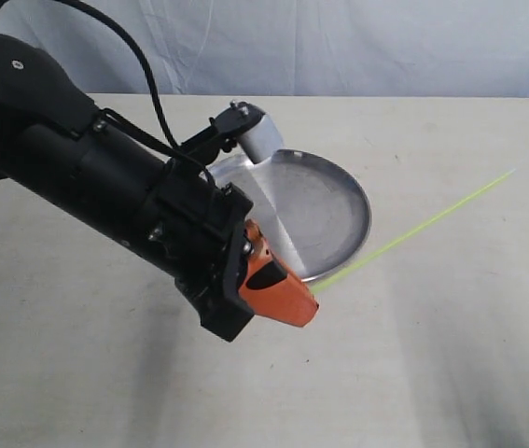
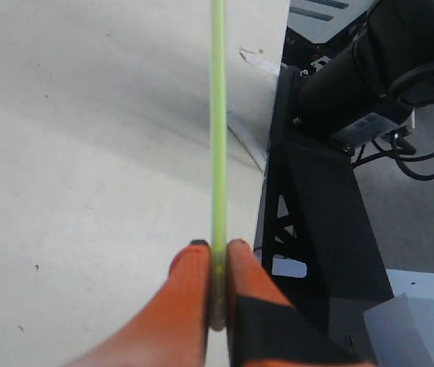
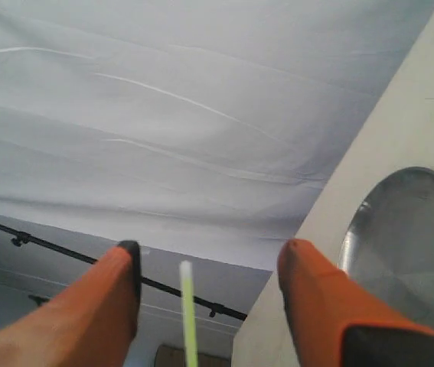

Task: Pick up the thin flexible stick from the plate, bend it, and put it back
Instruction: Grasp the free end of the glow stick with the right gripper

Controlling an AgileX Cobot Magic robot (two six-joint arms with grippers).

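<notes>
My left gripper [image 1: 309, 303] [image 2: 218, 248], with orange fingers, is shut on one end of the thin flexible stick [image 1: 413, 231] [image 2: 217, 115]. The yellow-green stick runs straight out from it, up and to the right, over the table beside the plate [image 1: 325, 205]. The steel plate is bare. My right gripper [image 3: 213, 252] is open and does not show in the exterior view. The stick's free end [image 3: 188, 306] stands between its fingers and touches neither. The plate's rim [image 3: 354, 229] shows beside one finger.
The left arm's black body [image 1: 87, 177] covers the table's left part and the plate's near-left edge. A white cloth [image 1: 339, 47] hangs behind the table's far edge. Past the table's edge stand a black frame [image 2: 308, 199] and an arm base [image 2: 385, 69].
</notes>
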